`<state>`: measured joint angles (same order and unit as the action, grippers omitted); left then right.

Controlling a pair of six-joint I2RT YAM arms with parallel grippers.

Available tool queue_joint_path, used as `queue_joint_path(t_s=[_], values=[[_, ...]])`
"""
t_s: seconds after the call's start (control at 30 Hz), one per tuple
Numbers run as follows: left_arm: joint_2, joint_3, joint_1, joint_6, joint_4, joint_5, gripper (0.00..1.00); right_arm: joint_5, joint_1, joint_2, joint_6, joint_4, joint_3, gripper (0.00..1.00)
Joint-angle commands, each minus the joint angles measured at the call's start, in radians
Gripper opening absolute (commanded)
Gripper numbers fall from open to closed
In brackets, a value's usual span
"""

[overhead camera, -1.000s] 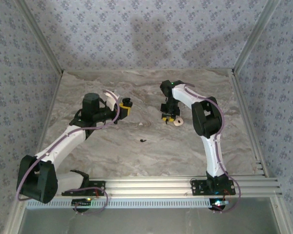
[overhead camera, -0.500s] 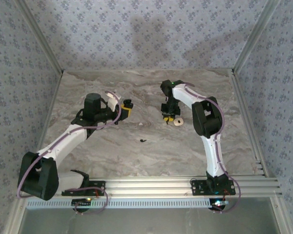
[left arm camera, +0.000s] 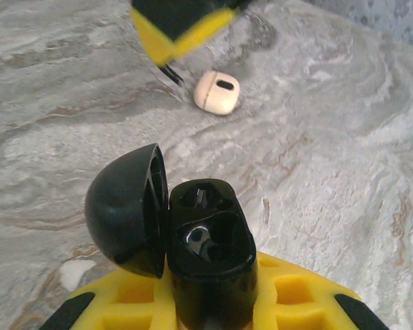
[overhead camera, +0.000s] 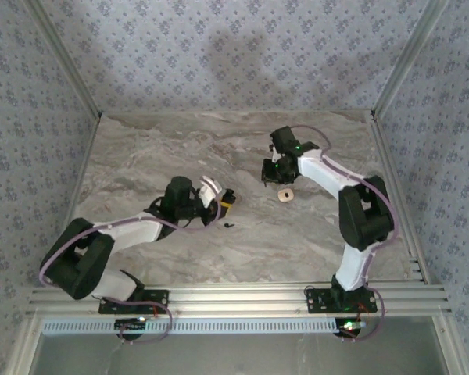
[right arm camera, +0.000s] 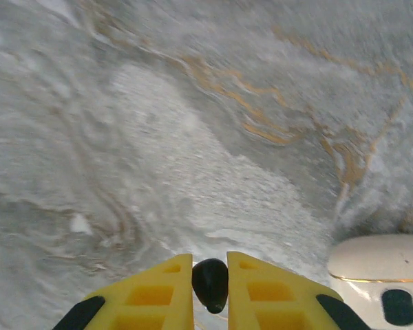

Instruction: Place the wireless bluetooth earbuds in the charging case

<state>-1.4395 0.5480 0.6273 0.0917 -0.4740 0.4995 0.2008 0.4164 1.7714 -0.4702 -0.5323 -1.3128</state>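
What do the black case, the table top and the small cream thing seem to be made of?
The black case: hard plastic with a slight sheen, by its small highlights. The table top: stone-like marbled surface, grey and brown veins; perhaps only a print. The cream thing: smooth plastic, probably.

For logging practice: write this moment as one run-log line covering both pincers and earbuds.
left pincer: shut on open charging case | right pincer: shut on earbud | second earbud: on table | insertion: pending
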Motion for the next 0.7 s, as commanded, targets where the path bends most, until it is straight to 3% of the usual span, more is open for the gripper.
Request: queue_joint_path(t_s=[0.0,0.37,0.67], values=[[-0.037,0.004,0.034,0.082,-0.193,-0.019,0.13,0.057,0.007,-0.102,0.031,0.179,0.091,0.18],[-0.053,0.043,0.05,0.153,-0.237,0.064,0.13,0.064,0.046,-0.486,0.02,0.325,0.304,0.19],[-0.043,0.107,0.049,0.137,-0.244,0.105,0.13,0.116,0.103,-0.632,0.001,0.433,0.394,0.19]])
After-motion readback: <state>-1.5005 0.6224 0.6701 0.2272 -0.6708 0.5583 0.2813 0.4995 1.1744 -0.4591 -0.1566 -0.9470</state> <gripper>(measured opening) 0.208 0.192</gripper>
